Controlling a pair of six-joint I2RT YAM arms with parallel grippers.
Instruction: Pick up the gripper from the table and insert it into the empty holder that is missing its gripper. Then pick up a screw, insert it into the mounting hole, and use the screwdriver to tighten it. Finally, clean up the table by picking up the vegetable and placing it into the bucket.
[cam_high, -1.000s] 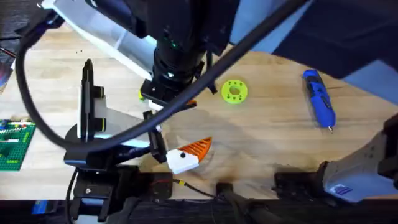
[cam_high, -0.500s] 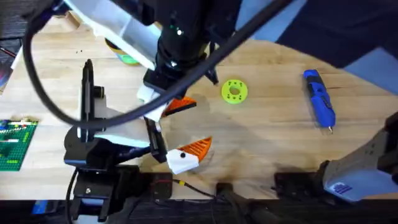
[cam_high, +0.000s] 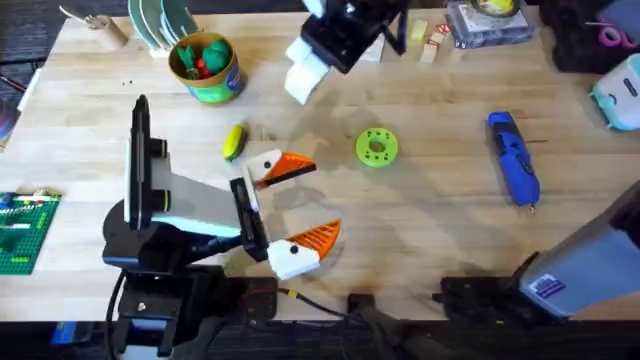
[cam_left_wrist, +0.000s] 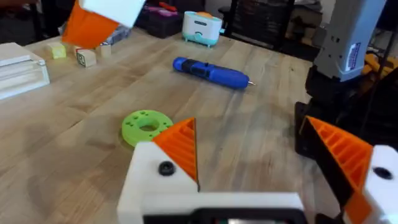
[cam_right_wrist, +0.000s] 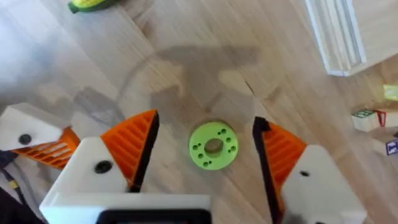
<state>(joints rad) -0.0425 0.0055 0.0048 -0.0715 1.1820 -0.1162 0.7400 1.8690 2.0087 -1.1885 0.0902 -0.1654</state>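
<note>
- Lifted away since before, my right gripper (cam_right_wrist: 202, 162) now hangs open above the green disc (cam_high: 377, 147).
- My left gripper (cam_high: 290, 205) is open too.
- Screwdriver (cam_high: 513, 157) lies on the table (cam_high: 440, 230), tip toward my bases.
</note>
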